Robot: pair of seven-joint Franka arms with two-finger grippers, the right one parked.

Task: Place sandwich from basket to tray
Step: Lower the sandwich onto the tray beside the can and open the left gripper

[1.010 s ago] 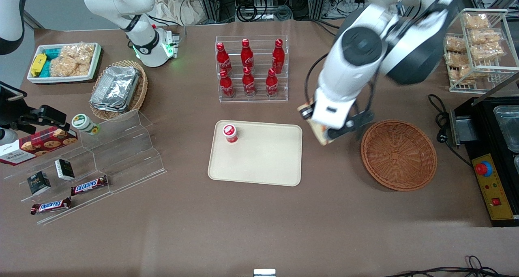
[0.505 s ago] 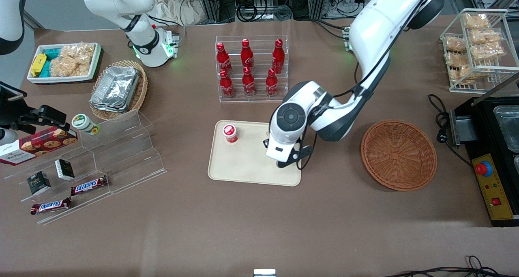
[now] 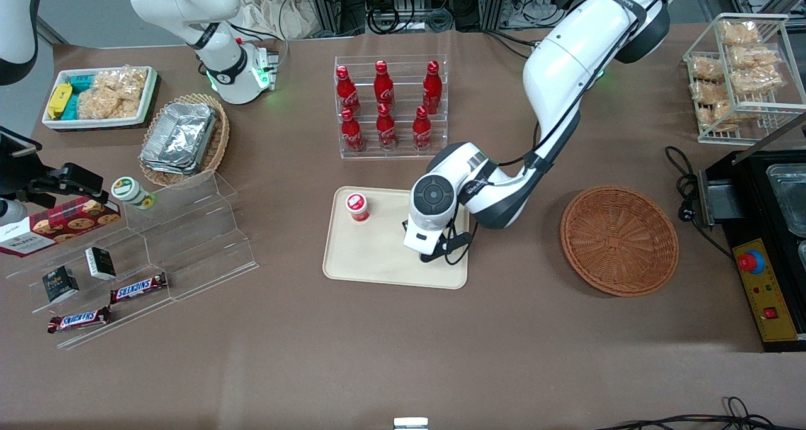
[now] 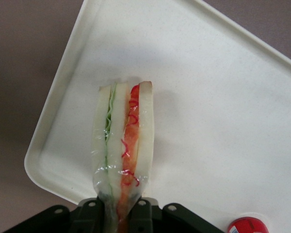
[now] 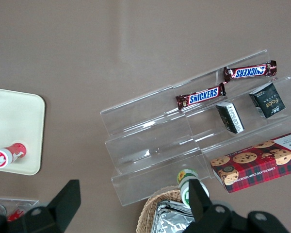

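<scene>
Because the job is to move food from one carrier to another, the layout makes sense: the tray [image 3: 390,254] lies flat mid-table, its long edges running along the table's length, and the basket [image 3: 619,240] sits just off its short edge toward the working arm's end, apart from it and with nothing showing inside. The arm [image 3: 554,102] reaches down over the tray's half nearest the basket, so the carry looks almost done and only the release remains, by my reading. A small red-capped bottle [image 3: 357,206] stands near the tray's corner toward the parked arm's end, on the rack side, well apart from the drop spot, which leaves room to set down. The gripper [image 4: 120,213] hangs over the tray close to its rounded corner, its fingers [image 4: 93,212] pinched narrow on the wrapped end of the sandwich [image 4: 122,145]. Held by that end, the wedge points away from the wrist, layers edge-on, over bare tray; whether it touches yet I cannot tell.
</scene>
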